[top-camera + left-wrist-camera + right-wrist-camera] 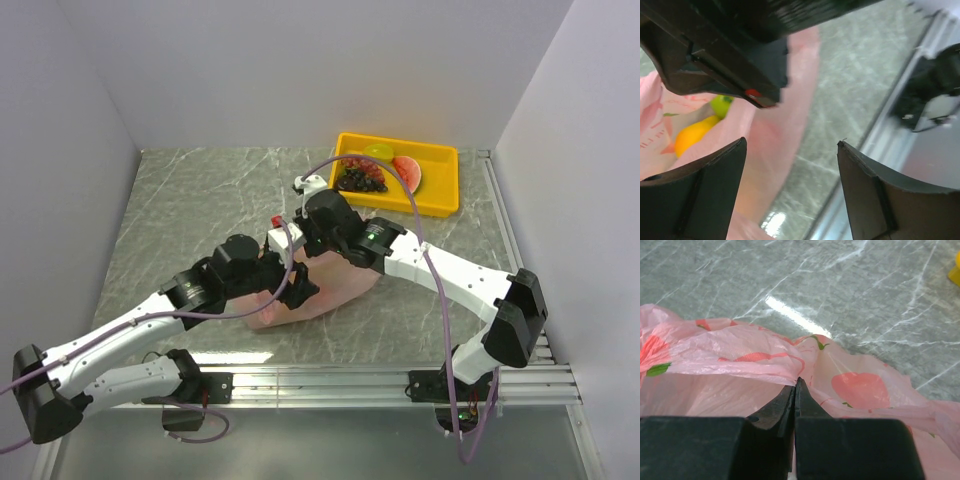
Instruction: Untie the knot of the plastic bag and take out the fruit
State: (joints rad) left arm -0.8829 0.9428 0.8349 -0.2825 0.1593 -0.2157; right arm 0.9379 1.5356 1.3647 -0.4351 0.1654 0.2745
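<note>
The pink plastic bag (335, 285) lies crumpled on the grey marble table between both arms. My right gripper (797, 382) is shut on a fold of the bag's rim (765, 362), holding it up. My left gripper (790, 145) hangs open beside the bag (775, 135) with nothing between its fingers. Under the right gripper's black body (730, 65) the bag's mouth gapes, and fruit shows inside: a yellow-orange piece (692, 135) and a green one (722, 105). I cannot make out the knot in any view.
A yellow tray (447, 190) stands at the back right with a dark grape bunch (360, 180), a watermelon slice (407, 172) and a yellow-green round fruit (378, 152). An aluminium rail (380, 380) runs along the table's near edge. White walls close in left, right and behind.
</note>
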